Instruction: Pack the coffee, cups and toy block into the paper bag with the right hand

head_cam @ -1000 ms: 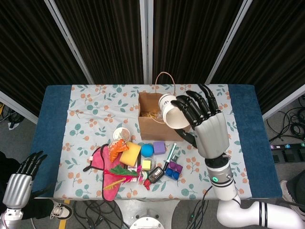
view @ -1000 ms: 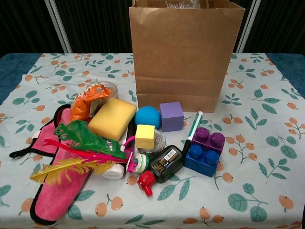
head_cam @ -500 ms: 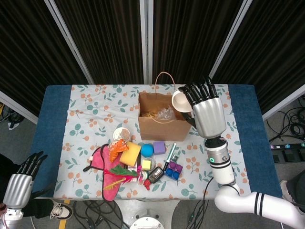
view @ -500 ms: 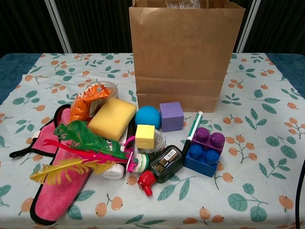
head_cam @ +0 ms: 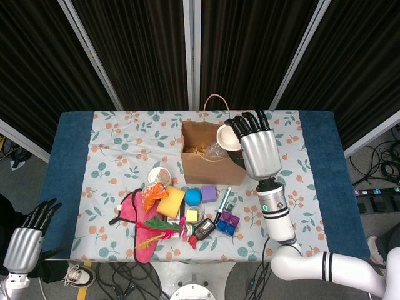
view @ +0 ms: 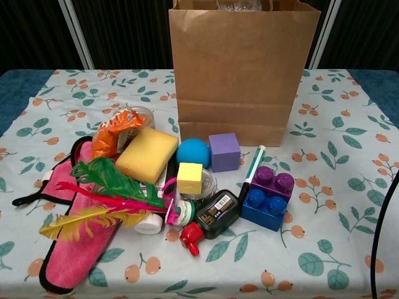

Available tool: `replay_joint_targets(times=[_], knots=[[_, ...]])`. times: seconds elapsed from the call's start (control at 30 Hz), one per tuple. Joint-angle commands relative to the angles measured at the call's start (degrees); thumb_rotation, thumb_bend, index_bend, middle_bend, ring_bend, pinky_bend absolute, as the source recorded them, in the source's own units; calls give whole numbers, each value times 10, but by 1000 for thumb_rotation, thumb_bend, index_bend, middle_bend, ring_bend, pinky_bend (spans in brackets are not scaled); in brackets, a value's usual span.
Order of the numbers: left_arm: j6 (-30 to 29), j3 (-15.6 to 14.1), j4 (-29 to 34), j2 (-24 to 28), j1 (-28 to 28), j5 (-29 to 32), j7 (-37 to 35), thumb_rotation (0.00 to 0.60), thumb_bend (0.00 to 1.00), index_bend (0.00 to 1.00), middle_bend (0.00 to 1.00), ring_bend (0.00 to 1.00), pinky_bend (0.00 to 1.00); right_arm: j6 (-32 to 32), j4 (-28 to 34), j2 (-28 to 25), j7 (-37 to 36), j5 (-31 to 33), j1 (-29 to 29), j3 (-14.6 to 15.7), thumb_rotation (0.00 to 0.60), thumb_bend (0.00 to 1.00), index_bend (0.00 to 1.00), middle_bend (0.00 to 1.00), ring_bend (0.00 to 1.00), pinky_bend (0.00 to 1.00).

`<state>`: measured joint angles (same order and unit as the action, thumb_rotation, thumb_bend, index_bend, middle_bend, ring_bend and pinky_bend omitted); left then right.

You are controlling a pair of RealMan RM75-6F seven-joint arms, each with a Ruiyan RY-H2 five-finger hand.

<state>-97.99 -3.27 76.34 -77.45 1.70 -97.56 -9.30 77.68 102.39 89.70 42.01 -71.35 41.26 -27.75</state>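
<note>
My right hand (head_cam: 254, 149) holds a white paper cup (head_cam: 225, 137), its open mouth facing up, over the right end of the open brown paper bag (head_cam: 206, 165). Crinkled clear plastic (head_cam: 213, 149) lies inside the bag. A clear plastic tub (head_cam: 159, 175) stands on the table left of the bag, beside an orange packet (head_cam: 150, 195). The blue and purple toy block (head_cam: 227, 222) (view: 268, 197) sits in front of the bag, apart from the hand. In the chest view the bag (view: 243, 68) stands tall and neither hand shows. My left hand (head_cam: 24, 240) hangs low at the table's left, fingers apart, holding nothing.
In front of the bag lie a purple cube (view: 224, 151), blue ball (view: 192, 152), yellow cube (view: 189, 177), yellow sponge (view: 147, 154), green marker (view: 251, 172), dark bottle (view: 212, 216), feathers (view: 106, 187) and a pink cloth (view: 75, 252). A black cable (view: 381, 237) hangs at right.
My right hand has carried the cup down and back, from above the bag's front right corner to its right-hand opening. The left hand and the table items have stayed put.
</note>
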Motion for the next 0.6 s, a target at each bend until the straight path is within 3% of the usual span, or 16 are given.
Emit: replay_joint_targets(times=[0.03, 0.17, 0.6], knots=[[0, 1, 0, 0, 0, 1, -2, 600, 153, 178, 195, 125, 233, 0, -2, 8, 9, 20, 10, -2, 600, 98, 189, 294, 118, 33], [1, 2, -1, 0, 0, 4, -5, 600, 152, 178, 195, 124, 233, 6, -4, 8, 4, 27, 13, 0, 600, 74, 100, 236, 65, 0], [0, 0, 0, -1, 0, -2, 1, 600, 152, 178, 195, 124, 233, 26, 18, -23, -5, 27, 8, 9, 600, 75, 87, 227, 63, 0]])
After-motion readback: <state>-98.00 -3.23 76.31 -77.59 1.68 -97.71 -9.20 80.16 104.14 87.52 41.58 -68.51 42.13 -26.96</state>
